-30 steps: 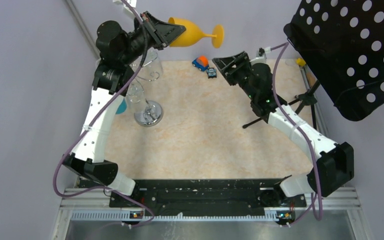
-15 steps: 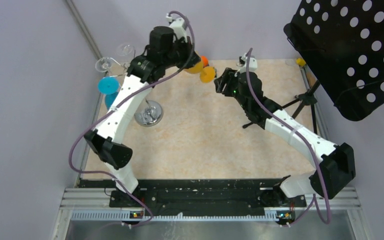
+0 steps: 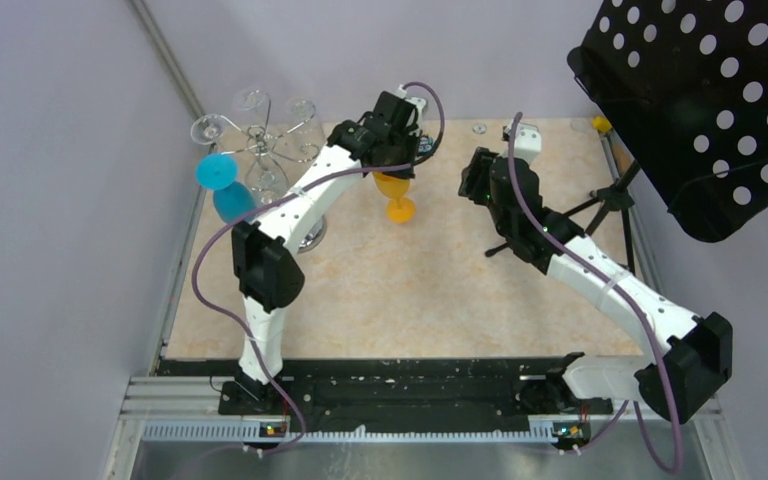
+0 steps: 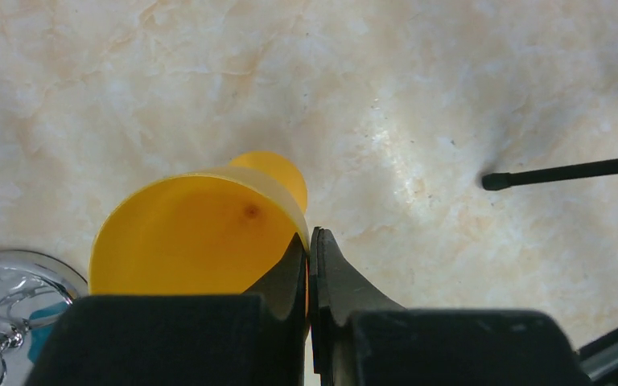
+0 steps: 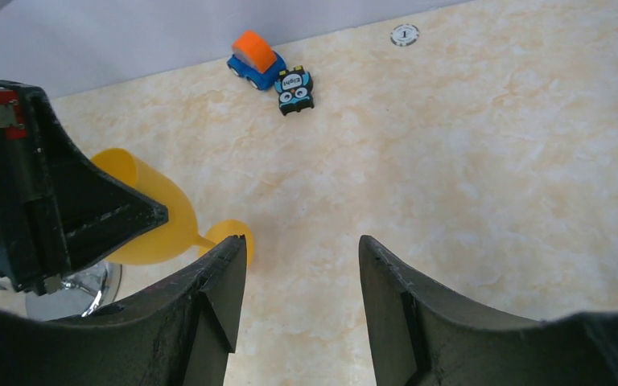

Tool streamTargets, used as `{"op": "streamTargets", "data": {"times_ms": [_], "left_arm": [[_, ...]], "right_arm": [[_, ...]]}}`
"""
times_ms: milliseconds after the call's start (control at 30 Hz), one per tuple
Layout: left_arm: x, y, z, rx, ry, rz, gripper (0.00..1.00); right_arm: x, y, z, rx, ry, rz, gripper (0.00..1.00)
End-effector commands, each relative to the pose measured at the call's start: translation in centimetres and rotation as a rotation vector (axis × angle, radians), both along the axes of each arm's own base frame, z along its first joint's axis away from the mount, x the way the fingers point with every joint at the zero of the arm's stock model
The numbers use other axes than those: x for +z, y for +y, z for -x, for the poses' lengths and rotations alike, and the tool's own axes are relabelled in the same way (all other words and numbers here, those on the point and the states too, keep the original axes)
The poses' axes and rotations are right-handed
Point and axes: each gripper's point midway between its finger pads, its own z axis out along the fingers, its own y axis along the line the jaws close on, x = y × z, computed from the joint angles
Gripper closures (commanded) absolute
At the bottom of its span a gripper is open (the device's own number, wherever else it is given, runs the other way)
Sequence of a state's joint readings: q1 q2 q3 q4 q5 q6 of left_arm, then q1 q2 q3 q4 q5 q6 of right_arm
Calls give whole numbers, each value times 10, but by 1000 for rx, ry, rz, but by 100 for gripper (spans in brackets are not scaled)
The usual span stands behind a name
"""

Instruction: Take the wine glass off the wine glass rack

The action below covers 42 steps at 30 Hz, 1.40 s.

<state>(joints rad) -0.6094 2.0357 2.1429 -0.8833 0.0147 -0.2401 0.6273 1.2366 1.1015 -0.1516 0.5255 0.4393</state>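
My left gripper [image 3: 397, 172] is shut on the rim of a yellow wine glass [image 3: 397, 195] and holds it upright, foot down, over the marbled table right of the rack. In the left wrist view the glass's bowl [image 4: 197, 237] fills the lower left, pinched at the rim by my left gripper [image 4: 311, 241]. The chrome wine glass rack [image 3: 260, 150] stands at the back left, with clear glasses and a blue glass [image 3: 218, 175] hanging from it. My right gripper [image 5: 302, 249] is open and empty, just right of the yellow glass [image 5: 157, 217].
Two small toy cars [image 5: 269, 64] and a round token [image 5: 403, 34] lie near the back wall. A black perforated music stand [image 3: 700, 100] rises at the right, its tripod leg [image 4: 567, 170] on the table. The rack's mirrored base [image 3: 310, 232] sits beside the left arm.
My left arm has swung right and down from the rack with the yellow glass, turning it from sideways to upright. My right arm has shifted right and down a little.
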Motion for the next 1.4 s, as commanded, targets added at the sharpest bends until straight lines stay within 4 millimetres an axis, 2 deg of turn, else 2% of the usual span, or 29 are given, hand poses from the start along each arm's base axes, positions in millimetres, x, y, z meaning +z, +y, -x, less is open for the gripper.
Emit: {"op": "streamTargets", "data": {"times_ms": [0, 167, 333, 433, 533, 633, 733, 900, 1000, 1067, 1167, 1300, 1367], "left_arm": [[11, 2, -27, 26, -113, -32, 100], [-15, 2, -42, 32, -116, -90, 100], [-27, 0, -53, 27, -135, -110, 100], [-32, -1, -59, 29, -140, -113, 95], [-33, 2, -63, 40, -143, -110, 85], [-26, 5, -64, 47, -151, -102, 67], [-9, 6, -60, 44, -167, -72, 54], [36, 3, -45, 26, -195, 34, 45], [72, 1, -31, -14, -225, 119, 42], [104, 6, -19, -27, -271, 166, 40], [144, 18, -3, -33, -338, 207, 37], [187, 43, 18, 1, -429, 226, 33], [206, 59, 29, 33, -467, 239, 24]], "right_arm": [[6, -8, 5, -27, -15, -4, 46], [4, -9, 6, -27, -12, -3, 46], [4, -9, 6, -29, -12, 1, 45], [3, -8, 5, -27, -9, 3, 45], [3, -8, 5, -26, -8, 5, 45], [1, -8, 5, -28, -3, 5, 45], [1, -7, 5, -25, 1, 0, 45], [1, -5, 5, -21, 3, -16, 45], [3, -4, 5, -25, 3, -31, 43], [5, -3, 4, -26, 3, -40, 41], [7, -1, 3, -26, 4, -54, 39], [4, 3, 4, -1, 16, -57, 37], [5, 9, 5, 37, 15, -56, 32]]}}
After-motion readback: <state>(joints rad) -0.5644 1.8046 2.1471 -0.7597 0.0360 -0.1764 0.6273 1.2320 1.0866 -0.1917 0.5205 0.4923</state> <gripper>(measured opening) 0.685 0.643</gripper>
